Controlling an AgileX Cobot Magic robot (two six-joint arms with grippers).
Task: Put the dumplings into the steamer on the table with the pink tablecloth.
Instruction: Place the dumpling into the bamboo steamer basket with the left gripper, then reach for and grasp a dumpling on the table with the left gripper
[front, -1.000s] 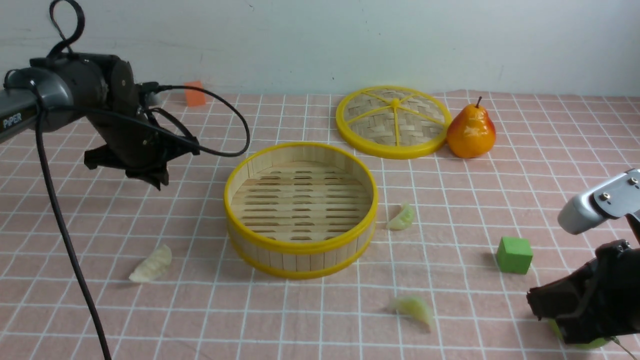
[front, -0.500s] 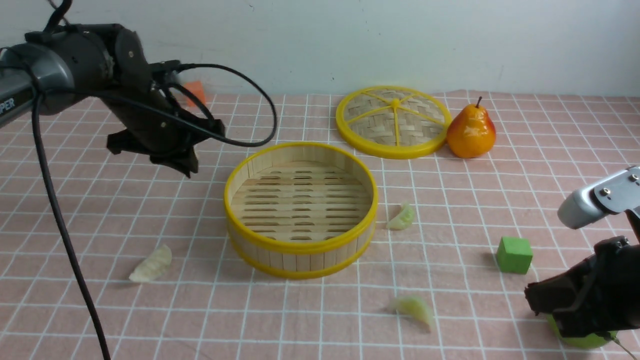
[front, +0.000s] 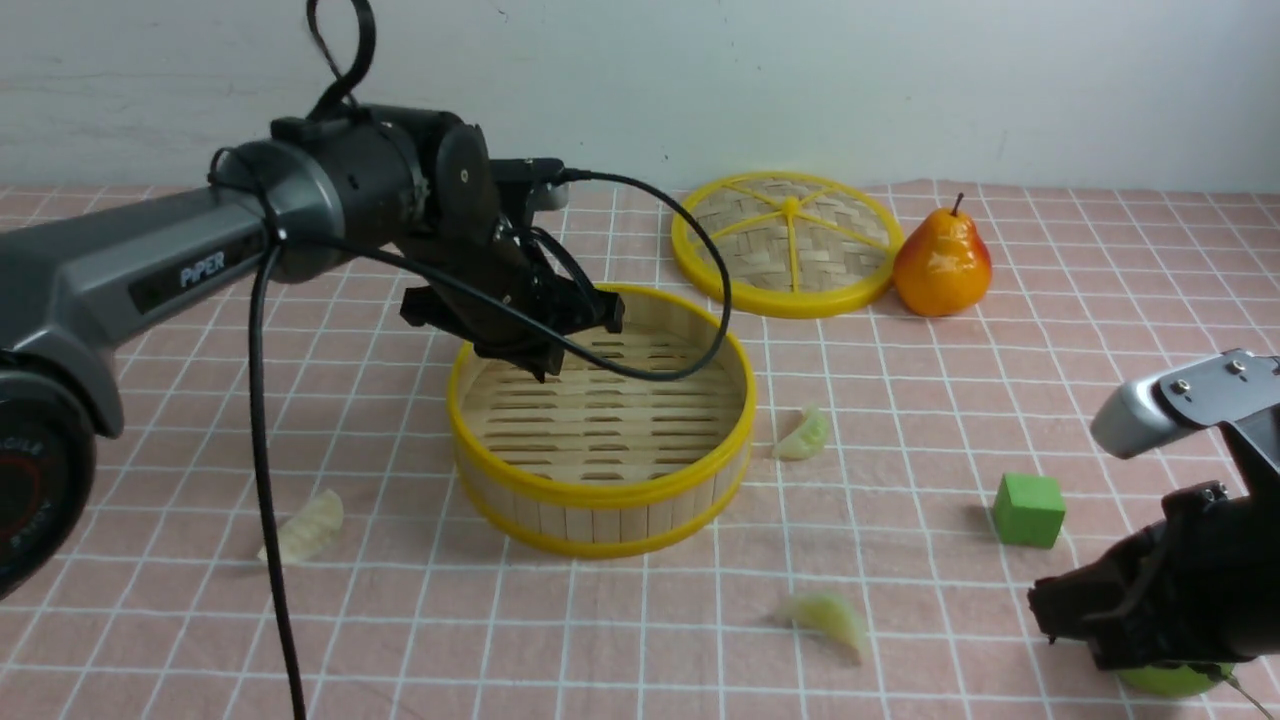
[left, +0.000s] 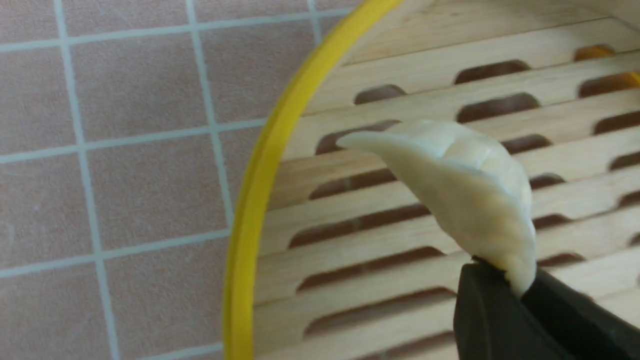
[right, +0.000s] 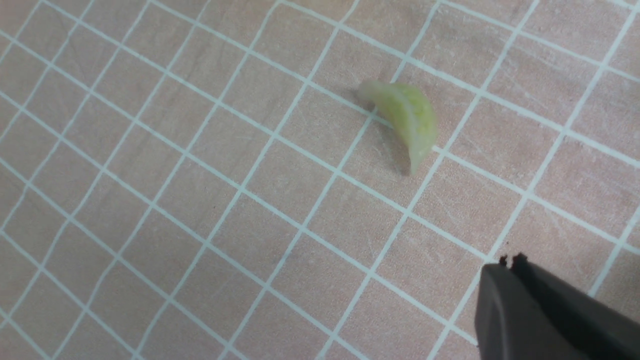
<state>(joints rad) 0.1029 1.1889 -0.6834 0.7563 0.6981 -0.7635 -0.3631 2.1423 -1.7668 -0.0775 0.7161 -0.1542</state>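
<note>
In the front view, the left gripper (front: 548, 368) hangs over the steamer (front: 600, 490); one dumpling (front: 310, 527) lies left of the steamer, two right. In the left wrist view, it pinches a white dumpling (left: 470, 190). In the right wrist view, the right gripper (right: 512, 262) is closed, empty.
</note>
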